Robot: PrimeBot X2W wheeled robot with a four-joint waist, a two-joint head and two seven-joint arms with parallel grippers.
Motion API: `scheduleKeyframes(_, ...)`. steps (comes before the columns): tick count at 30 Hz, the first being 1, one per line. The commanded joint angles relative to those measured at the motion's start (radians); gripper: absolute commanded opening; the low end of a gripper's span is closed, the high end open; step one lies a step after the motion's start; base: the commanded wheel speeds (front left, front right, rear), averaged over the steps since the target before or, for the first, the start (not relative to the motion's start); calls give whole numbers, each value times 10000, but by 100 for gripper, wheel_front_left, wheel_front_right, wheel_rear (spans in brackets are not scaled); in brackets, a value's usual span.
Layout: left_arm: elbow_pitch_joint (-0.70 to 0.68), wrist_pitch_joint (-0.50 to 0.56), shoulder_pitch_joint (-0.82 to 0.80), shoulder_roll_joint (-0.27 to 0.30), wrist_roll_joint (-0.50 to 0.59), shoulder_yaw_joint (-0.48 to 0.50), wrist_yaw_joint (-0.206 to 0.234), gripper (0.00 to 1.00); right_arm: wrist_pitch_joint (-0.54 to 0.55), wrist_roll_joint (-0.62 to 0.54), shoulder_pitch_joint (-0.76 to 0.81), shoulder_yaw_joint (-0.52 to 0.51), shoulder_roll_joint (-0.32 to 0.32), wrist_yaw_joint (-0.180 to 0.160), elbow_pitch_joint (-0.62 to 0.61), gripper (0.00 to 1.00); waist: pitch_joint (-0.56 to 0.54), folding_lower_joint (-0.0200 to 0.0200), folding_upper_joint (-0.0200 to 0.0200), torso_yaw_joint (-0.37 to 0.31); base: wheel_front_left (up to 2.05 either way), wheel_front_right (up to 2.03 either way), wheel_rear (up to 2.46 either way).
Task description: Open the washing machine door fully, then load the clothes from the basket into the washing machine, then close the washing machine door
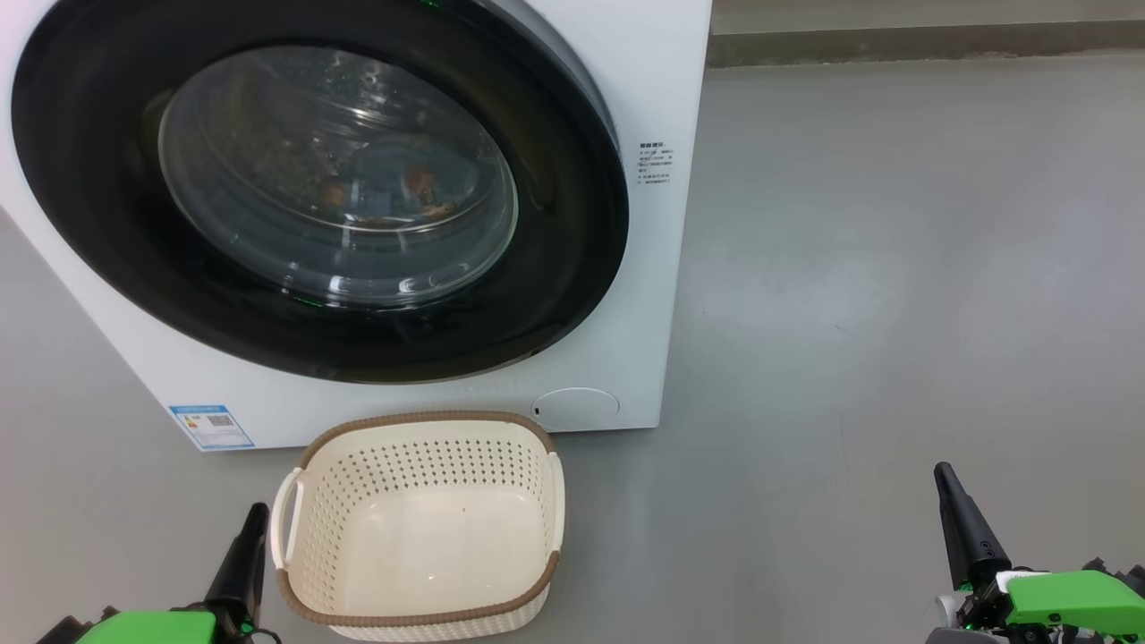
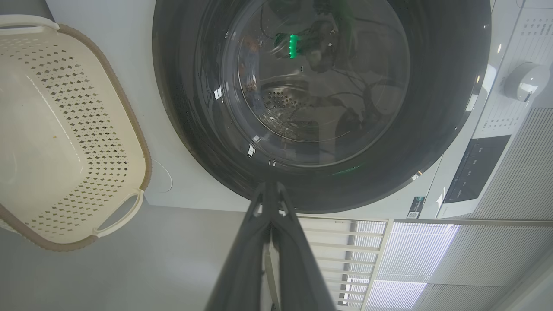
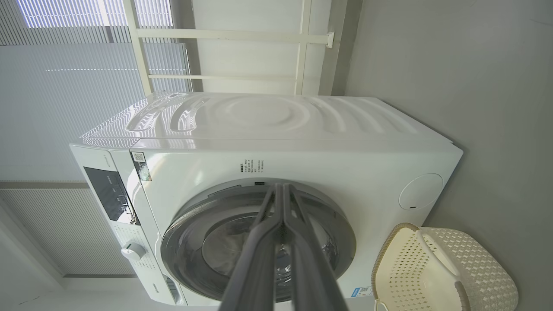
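My left gripper sits low at my left side, its two dark fingers pressed together with nothing between them; my right gripper sits low at my right, likewise pinched closed and holding nothing; both point forward and touch nothing, which reads to me as a resting pose with no grasp in hand.

Near my left gripper, on the grey floor, stands the basket, cream plastic with a brown rim and white side handles; its bottom is bare, with no cloth in it. It stands right in front of the washing machine, near its lower edge; I judge this keeps the carry from one to the other short.

Above the basket is the door, a wide glossy black ring around a bulging glass bowl; from my right wrist it looks flush against the white front, so I take it to be closed. Through the glass, blurred by reflections, the clothes lie low in the drum: pale blue with orange-brown patches. With the basket bare, the clothes inside and the door to, I judge the task is at or very near its end.
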Motion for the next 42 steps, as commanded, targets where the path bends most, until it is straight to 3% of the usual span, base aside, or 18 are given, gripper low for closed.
scheduleKeyframes(1,-261,68,-422,126,-81,353,-29,0,85,102,-461,218,-36,16,-301,0,0,0,0,0,0,0,0)
scheduleKeyframes(42,-261,64,-422,126,-87,347,-29,0,80,107,-461,224,-35,16,-301,0,0,0,0,0,0,0,0)
